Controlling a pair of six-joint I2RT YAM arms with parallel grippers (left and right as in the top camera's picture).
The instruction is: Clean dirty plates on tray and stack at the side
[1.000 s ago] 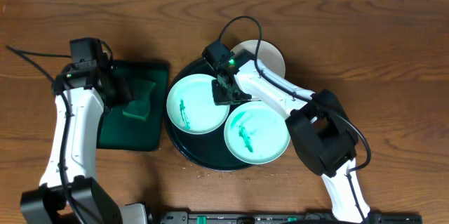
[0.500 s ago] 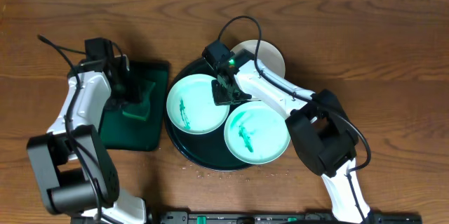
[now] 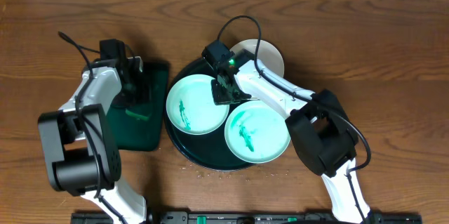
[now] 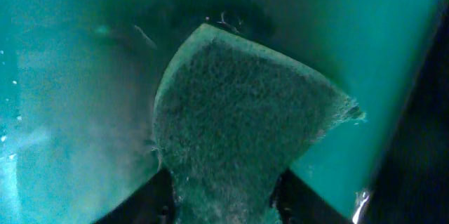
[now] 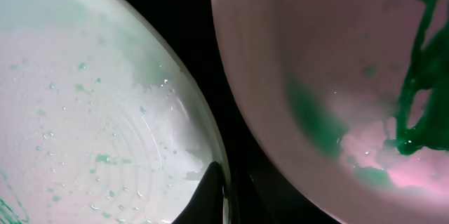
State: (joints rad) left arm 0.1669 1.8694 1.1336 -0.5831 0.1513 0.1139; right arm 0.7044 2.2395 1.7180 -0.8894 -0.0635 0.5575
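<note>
Sponge-fetch step, wiping not yet begun. Pinching rim of left mint plate on black tray with closed right gripper. Straddling sponge in green tray with left gripper; firm hold impossible to tell. Next, likely: squeeze firmly, lift, carry to smear.

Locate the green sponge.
The sponge fills the left wrist view, between the left gripper's fingers, on the rectangular green tray at the table's left, beside the black tray.

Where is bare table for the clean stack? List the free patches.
Widest free patch: brown wooden table at the far right, beside the white round plate. Also the far strip behind both trays. Crowded: the large round glossy black tray, and the narrow gap between it and the rectangular dark green tray.
</note>
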